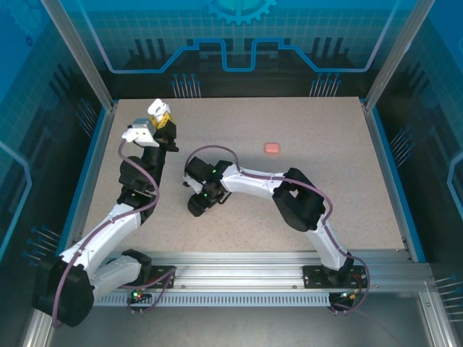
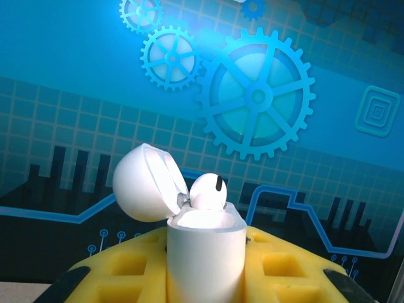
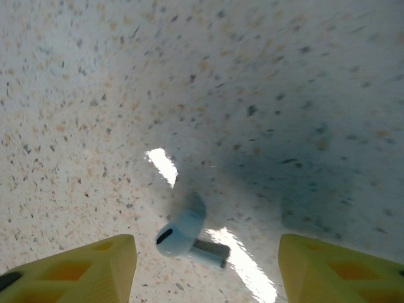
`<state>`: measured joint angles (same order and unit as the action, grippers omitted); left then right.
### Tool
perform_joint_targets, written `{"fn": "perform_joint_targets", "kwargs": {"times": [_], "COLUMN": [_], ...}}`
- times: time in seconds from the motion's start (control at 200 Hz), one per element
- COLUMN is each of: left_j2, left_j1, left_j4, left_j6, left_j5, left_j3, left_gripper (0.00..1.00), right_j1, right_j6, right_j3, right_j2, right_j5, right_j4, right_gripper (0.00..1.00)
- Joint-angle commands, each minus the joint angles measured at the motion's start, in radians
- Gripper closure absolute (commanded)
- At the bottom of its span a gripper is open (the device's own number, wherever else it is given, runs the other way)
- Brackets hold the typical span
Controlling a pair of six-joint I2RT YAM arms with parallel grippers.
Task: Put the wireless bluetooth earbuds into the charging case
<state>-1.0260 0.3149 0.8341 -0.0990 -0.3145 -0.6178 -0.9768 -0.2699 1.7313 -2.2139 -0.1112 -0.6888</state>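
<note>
The left pincer (image 2: 205,284) is clamped tight on a white plastic charging case (image 2: 205,243), which it holds upright with the rounded lid (image 2: 146,184) hinged open to one side. One white stemmed plastic earbud (image 2: 208,189) sits in the case, its head poking above the rim. Right of the case and nearer the arm bases, the right pincer (image 3: 207,268) points down at the speckled beige surface (image 3: 284,95). Its jaws are partly open and grip nothing. A second white earbud (image 3: 182,232) lies flat between them, touching neither finger. A small salmon-pink rounded object (image 1: 272,147) rests farther right of the case.
</note>
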Motion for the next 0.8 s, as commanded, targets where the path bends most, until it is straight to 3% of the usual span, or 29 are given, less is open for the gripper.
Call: {"fn": "perform_joint_targets", "kwargs": {"times": [0.0, 0.315, 0.505, 0.795], "left_j2": [0.018, 0.015, 0.009, 0.006], "left_j1": [-0.011, -0.011, -0.011, -0.01], "left_j4": [0.021, 0.02, 0.023, 0.02], "left_j6": [-0.023, -0.039, -0.056, -0.081], "left_j5": [-0.008, 0.008, 0.019, 0.045], "left_j3": [0.013, 0.015, 0.013, 0.009], "left_gripper": [1.0, 1.0, 1.0, 1.0], "right_j1": [-0.017, -0.038, -0.046, 0.019], "right_j6": [0.065, 0.094, 0.084, -0.034], "right_j3": [0.053, 0.088, 0.077, -0.049], "right_j2": [-0.04, -0.093, -0.089, 0.006], "right_j5": [-0.046, 0.033, 0.1, 0.189], "right_j4": [-0.063, -0.105, -0.122, -0.084], "right_gripper": [0.39, 0.45, 0.6, 0.71]}}
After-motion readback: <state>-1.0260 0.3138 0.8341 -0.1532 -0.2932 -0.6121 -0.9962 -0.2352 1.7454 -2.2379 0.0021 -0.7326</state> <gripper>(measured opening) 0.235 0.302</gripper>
